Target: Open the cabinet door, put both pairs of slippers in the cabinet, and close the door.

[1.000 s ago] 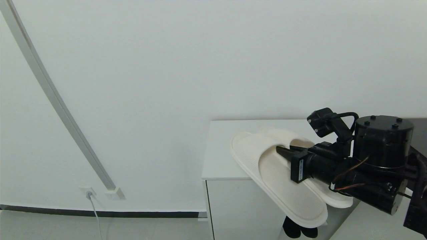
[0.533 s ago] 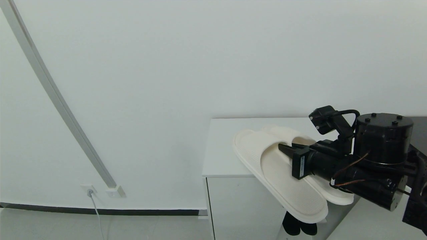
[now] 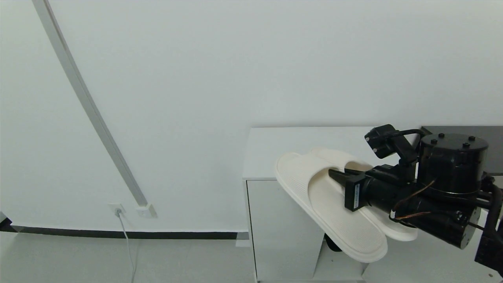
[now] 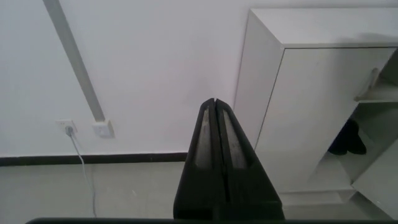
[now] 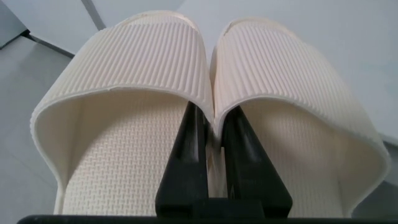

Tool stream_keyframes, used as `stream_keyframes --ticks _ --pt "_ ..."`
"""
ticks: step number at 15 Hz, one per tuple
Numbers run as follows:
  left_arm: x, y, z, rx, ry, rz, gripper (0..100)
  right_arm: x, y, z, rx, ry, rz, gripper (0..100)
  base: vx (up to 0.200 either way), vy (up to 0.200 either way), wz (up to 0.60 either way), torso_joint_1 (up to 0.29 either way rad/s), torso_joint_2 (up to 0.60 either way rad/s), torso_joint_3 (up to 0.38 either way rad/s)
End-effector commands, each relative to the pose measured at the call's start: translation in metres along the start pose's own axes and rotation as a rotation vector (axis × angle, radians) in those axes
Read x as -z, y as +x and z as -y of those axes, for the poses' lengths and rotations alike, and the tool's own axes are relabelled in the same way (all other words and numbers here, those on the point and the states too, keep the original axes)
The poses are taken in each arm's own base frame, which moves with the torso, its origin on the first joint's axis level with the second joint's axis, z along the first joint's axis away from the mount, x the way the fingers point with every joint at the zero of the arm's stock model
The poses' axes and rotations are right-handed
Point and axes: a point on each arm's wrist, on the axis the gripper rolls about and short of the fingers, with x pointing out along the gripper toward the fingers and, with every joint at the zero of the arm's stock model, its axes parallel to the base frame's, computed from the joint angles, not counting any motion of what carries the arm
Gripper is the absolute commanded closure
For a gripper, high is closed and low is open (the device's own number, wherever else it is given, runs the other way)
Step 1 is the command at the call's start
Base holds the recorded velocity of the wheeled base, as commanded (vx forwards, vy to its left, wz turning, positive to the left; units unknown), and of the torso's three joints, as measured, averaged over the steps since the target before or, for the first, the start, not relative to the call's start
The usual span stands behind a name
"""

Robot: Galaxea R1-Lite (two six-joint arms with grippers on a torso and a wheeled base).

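Observation:
My right gripper (image 3: 334,175) is shut on a pair of white slippers (image 3: 326,204), pinching the two straps' inner edges together (image 5: 213,118). The pair hangs tilted, toes up, in front of the white cabinet (image 3: 275,149), overlapping its front edge. To the right of the closed front panel (image 4: 311,112) the cabinet stands open. A dark pair of footwear (image 4: 348,138) sits low inside, partly hidden under the white slippers in the head view (image 3: 332,244). My left gripper (image 4: 215,106) is shut with nothing in it, away from the cabinet and pointing at the wall beside it.
A grey conduit (image 3: 90,110) runs slantwise down the white wall to a socket with a cable (image 3: 117,208). Bare floor (image 3: 118,259) lies left of the cabinet. A dark surface (image 3: 463,131) adjoins the cabinet top at the right.
The head camera has shifted, showing more floor and more of the cabinet's front. Against the cabinet, the right gripper and white slippers now look lower. The grip is unchanged.

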Motion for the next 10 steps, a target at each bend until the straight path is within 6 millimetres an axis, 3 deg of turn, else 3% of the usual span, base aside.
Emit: stream_keyframes --ticks 1,2,10 --pt "-0.0004 0.0000 0.0000 0.000 0.001 0.000 100 0.0020 0.0012 0.0000 0.001 -0.001 -0.008 100 -0.200 0.000 0.00 0.002 0.00 0.007" --pt "0.0001 0.0001 0.0000 0.000 0.001 -0.002 100 0.0020 0.0012 0.0000 0.001 -0.001 -0.008 100 -0.200 0.000 0.00 0.007 0.01 0.002" --pt "0.0001 0.0001 0.0000 -0.004 -0.004 -0.002 100 0.0037 0.0034 -0.0001 0.001 -0.002 -0.014 100 0.000 0.000 0.00 0.000 0.00 0.000"
